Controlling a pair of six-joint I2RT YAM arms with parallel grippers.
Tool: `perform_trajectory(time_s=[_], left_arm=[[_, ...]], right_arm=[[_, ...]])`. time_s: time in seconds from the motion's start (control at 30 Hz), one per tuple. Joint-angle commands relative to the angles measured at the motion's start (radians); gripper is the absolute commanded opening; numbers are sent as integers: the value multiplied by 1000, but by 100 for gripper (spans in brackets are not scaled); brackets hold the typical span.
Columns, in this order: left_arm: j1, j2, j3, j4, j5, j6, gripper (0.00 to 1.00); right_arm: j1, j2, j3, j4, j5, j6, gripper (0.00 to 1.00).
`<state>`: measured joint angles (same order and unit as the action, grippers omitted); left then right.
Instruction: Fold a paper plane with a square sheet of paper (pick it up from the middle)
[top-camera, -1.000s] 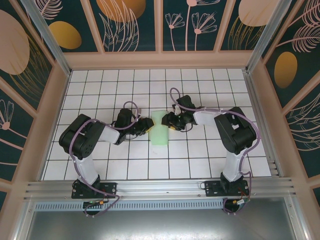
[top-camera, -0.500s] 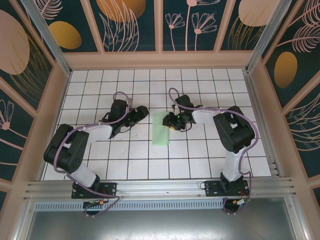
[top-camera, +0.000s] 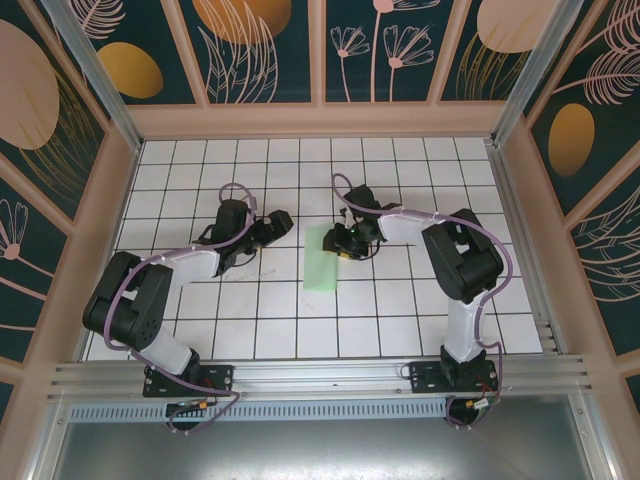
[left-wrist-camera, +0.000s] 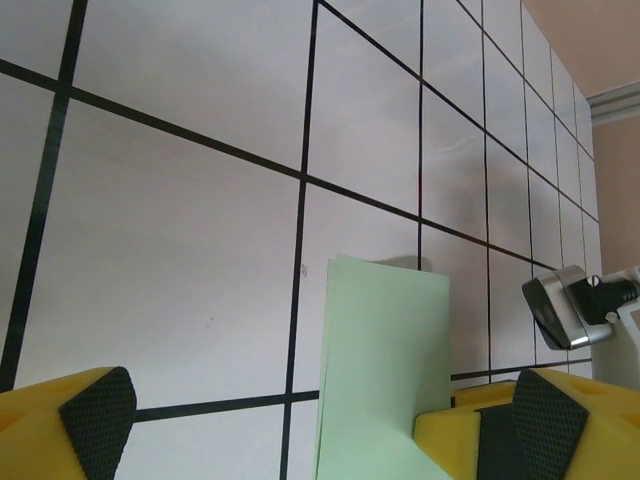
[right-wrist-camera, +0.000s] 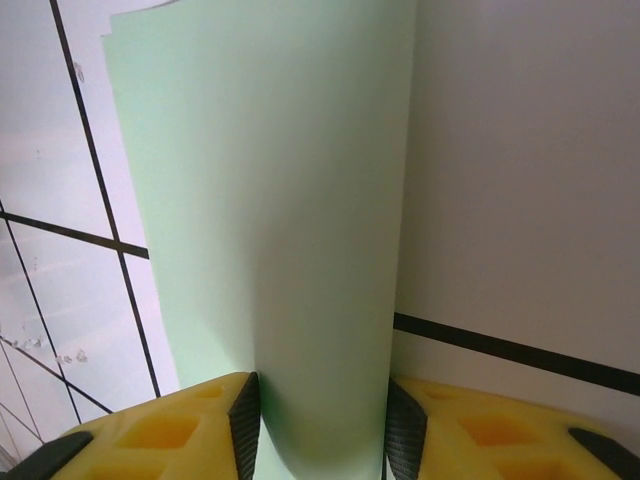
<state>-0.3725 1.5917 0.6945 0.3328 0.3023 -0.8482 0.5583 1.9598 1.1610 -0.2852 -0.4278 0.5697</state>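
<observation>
Open tiled floor (top-camera: 200, 300) near and far of centre. Mid-table blocked: folded green paper (top-camera: 322, 268) with right gripper (top-camera: 338, 243) at its far end, left gripper (top-camera: 282, 222) just left of it. Side walls (top-camera: 110, 215) box everything in.

A purpose-built robot test cell, like a lab: a white grid-tiled table (top-camera: 250, 300) boxed in by aluminium framing (top-camera: 300, 378) and dark wall panels (top-camera: 265, 50) printed with stylised plants.
</observation>
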Motion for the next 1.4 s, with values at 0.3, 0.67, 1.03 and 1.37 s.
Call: perform_trajectory(time_s=[0.3,0.67,1.03,1.37], left_arm=[[4,60,44,56,104,37,98],[4,82,45,84,138,15,99],[4,93,43,94,156,15,98],[4,101,43,92,162,18,98]], right_arm=[[9,191,-46,-88,270,-85,48],[12,226,-44,-120,352,-65,45],[19,248,-53,-119,376,-48,43],[21,261,-62,-120,397,-45,39]])
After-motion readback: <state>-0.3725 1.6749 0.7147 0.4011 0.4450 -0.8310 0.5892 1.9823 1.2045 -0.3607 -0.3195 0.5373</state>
